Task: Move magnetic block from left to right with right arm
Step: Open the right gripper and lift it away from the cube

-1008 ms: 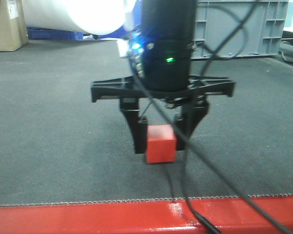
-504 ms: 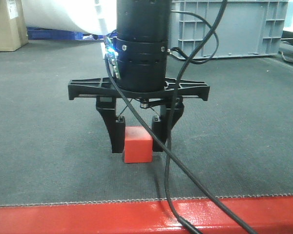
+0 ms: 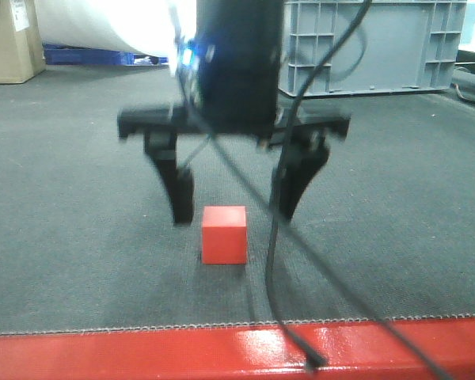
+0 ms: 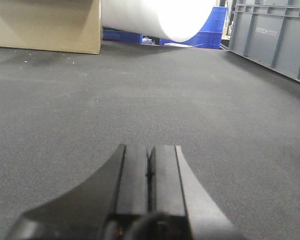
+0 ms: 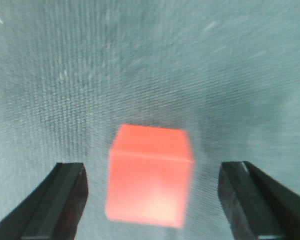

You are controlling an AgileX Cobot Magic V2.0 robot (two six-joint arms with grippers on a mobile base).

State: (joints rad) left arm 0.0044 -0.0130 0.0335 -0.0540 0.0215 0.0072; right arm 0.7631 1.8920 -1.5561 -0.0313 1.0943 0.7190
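Two black fingers of the right gripper (image 3: 233, 214) hang spread wide on either side of the magnetic block (image 3: 224, 234), their tips clear of it and holding nothing. From the front, the small red cube sits flat on the dark grey mat (image 3: 71, 198), just below and between the fingertips, a little nearer the red glossy edge strip (image 3: 142, 352) than the gripper is. That view is smeared with motion blur around the arm, and black cables (image 3: 279, 237) loop down in front of it.

Looking straight down from the right wrist, the block (image 5: 149, 175) shows its sharp-edged top and one plain face, with the two fingers (image 5: 57, 202) standing well off to each side; the mat's fine ribbed weave is plain there.

Only the left wrist view shows the left gripper (image 4: 150, 172), its two matte black fingers pressed together and empty, well above the mat. Beyond it stand a ribbed grey plastic crate (image 4: 275, 35), a cardboard box (image 4: 50, 25) and a big white roll (image 4: 160, 17).
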